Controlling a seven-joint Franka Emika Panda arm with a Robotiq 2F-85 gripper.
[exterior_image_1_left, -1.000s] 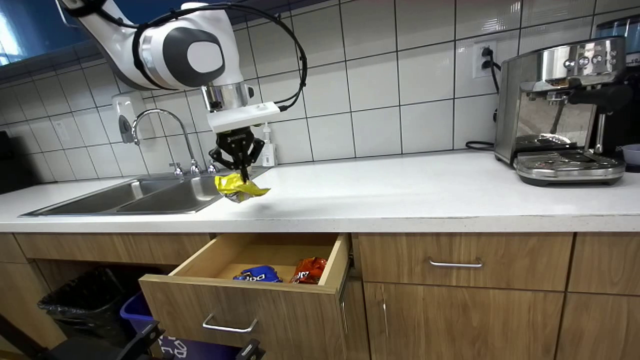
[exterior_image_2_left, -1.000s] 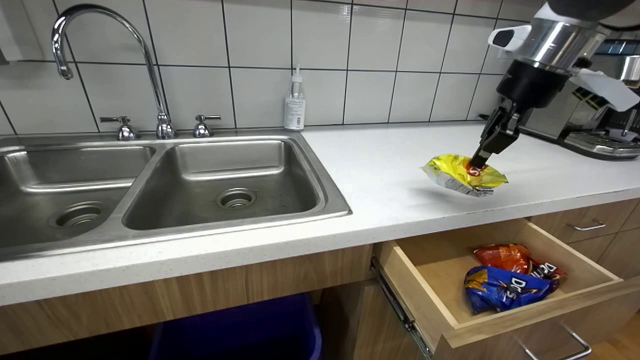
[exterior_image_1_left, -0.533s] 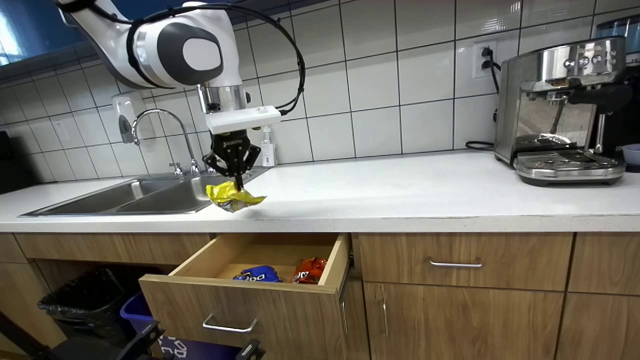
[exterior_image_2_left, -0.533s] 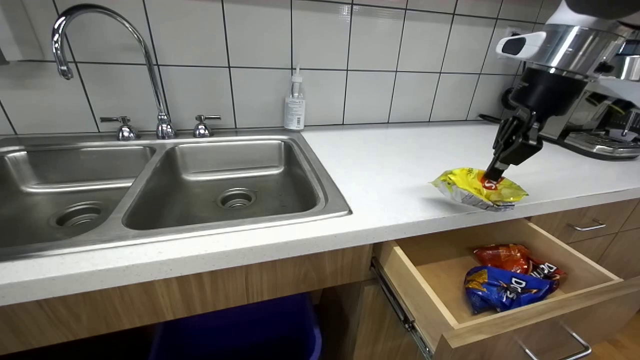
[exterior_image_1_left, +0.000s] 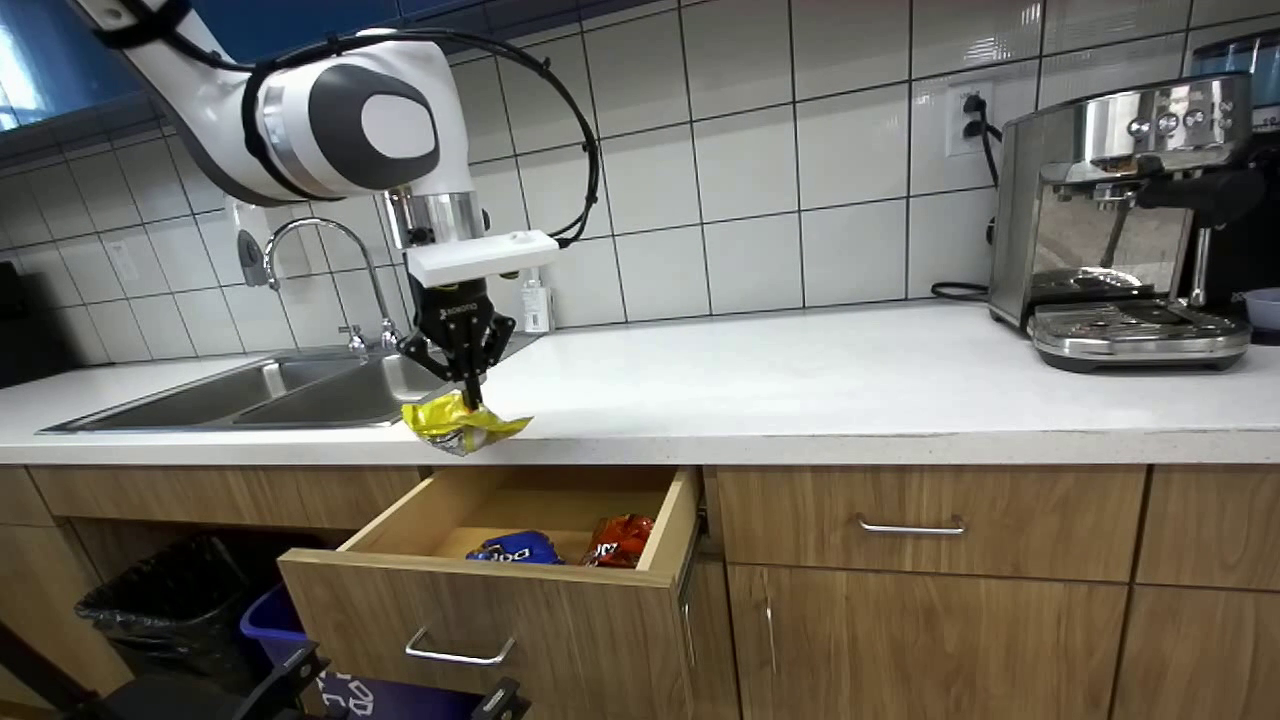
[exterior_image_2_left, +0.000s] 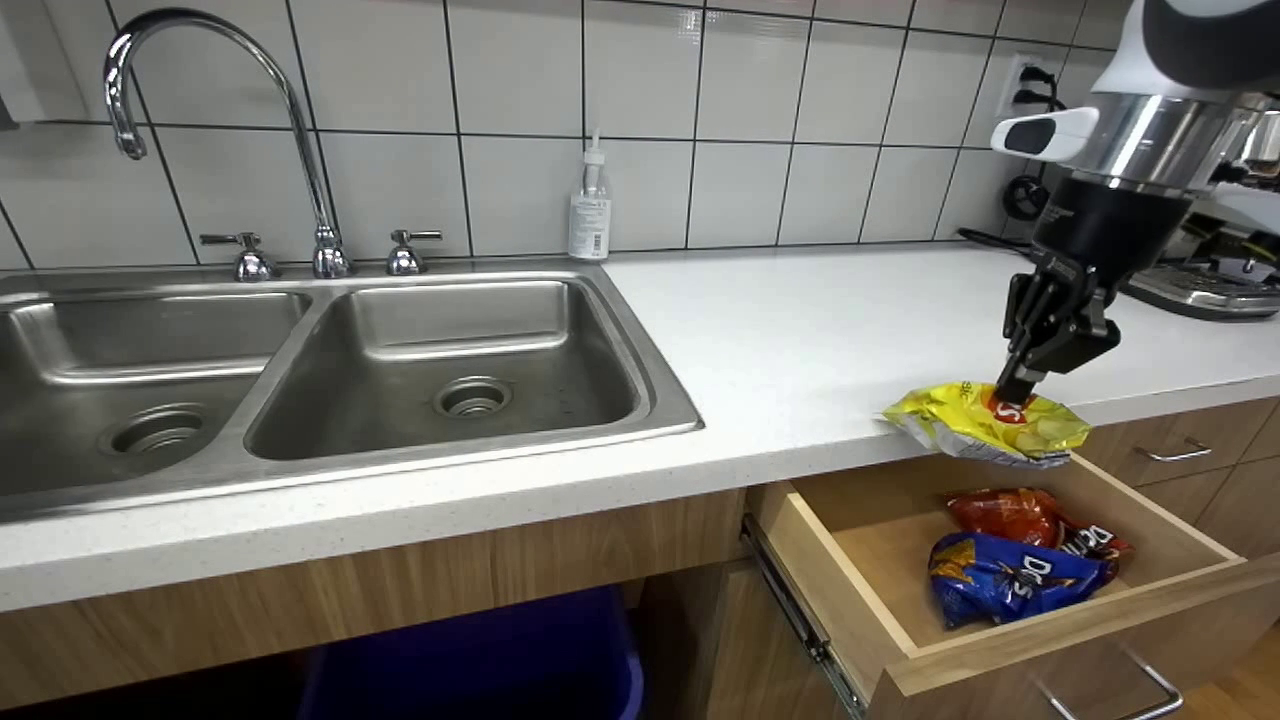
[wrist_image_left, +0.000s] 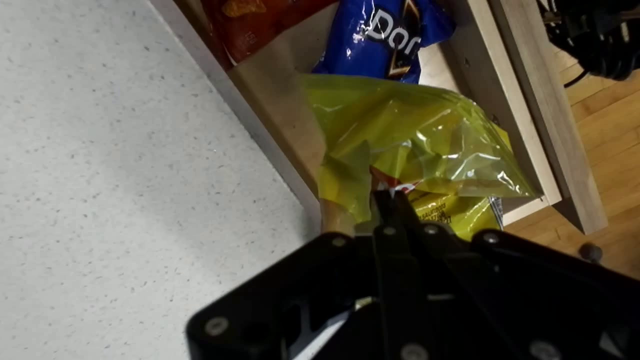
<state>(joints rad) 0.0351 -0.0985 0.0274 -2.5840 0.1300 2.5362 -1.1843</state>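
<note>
Yellow bag (exterior_image_2_left: 978, 424) between jaws of gripper (exterior_image_2_left: 1014, 392)

Both exterior views facing counter (exterior_image_1_left: 800, 380) and drawer (exterior_image_1_left: 500, 600) from in front, wrist view close, looking down

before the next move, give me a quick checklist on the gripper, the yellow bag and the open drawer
1. Gripper shut on the yellow bag: ok, the bag hangs from the closed jaws.
2. Drawer pulled out: ok, it stands open in both exterior views.
3. Yellow bag lower than the drawer's rim: not ok, it hangs above it.
4. Yellow bag free of the counter edge: cannot tell, the two overlap in the views.
5. Blue bag and red bag inside the drawer: ok, both lie in it.
</note>
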